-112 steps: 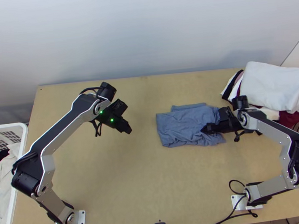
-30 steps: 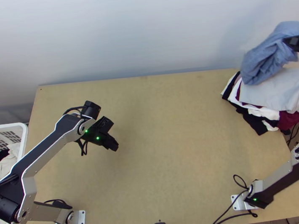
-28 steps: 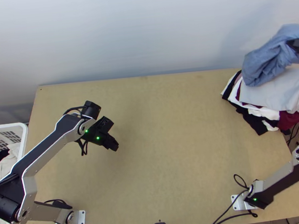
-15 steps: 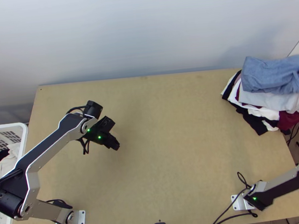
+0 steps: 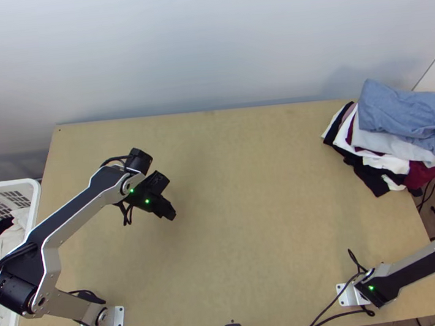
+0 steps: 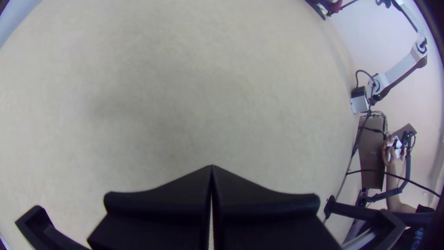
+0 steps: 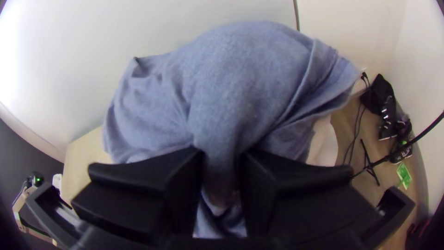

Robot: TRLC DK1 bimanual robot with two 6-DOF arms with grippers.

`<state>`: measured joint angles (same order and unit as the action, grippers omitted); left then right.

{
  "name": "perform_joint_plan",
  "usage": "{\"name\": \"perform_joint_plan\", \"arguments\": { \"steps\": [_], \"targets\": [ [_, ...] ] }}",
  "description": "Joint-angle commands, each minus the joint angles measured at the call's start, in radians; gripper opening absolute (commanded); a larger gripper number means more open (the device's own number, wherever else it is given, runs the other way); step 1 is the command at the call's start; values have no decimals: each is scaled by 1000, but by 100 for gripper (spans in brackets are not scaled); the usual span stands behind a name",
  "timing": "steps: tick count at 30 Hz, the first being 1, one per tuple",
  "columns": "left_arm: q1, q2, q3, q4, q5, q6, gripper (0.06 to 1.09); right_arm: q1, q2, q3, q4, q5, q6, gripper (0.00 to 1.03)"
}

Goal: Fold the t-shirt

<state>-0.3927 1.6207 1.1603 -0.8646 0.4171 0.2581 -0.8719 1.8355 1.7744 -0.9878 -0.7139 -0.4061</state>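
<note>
Blue t-shirt lowered onto pile, worktop's far right corner. Right gripper pinches it, left gripper pressed together; I fear snagged release unfolding it.

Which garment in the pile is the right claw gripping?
The blue t-shirt: topmost, pinched by the right claw. White cloth, black cloth and dark red cloth lie below it.
</note>
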Motion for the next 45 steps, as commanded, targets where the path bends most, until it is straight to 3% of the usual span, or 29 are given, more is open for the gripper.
{"name": "perform_joint_plan", "arguments": {
  "steps": [1, 5, 10, 20, 29, 34, 38, 40, 42, 45],
  "targets": [
    [-2, -15, -24, 1, -5, -2, 10, -22, 61, 17, 28, 30, -10, 61],
    [-2, -22, -40, 3, -6, -3, 10, -22, 64, 17, 12, 80, -11, 88],
    [-2, -25, -48, 3, -6, -3, 10, -32, 28, 20, -20, 82, -22, 96],
    [-2, -22, -48, 13, -6, -6, 10, -29, -16, 99, -140, 85, -102, 98],
    [0, -28, -51, 12, -14, -6, 10, -113, -15, 163, -193, 119, -180, 98],
    [0, -27, -50, 12, -15, -8, 10, -118, -59, 232, -218, 117, -161, 98],
    [0, -41, -50, 4, -21, -16, 10, -55, -119, 295, -219, 119, -126, 88],
    [-2, -53, -51, -1, -28, -19, 10, -1, -156, 301, -215, 120, -108, 77],
    [0, -64, -57, -7, -29, -20, 10, 65, -193, 257, -160, 125, -74, 56],
    [6, -78, -73, -10, -35, -22, 10, 174, -274, 49, 140, 203, 7, 16]
  ]
}}
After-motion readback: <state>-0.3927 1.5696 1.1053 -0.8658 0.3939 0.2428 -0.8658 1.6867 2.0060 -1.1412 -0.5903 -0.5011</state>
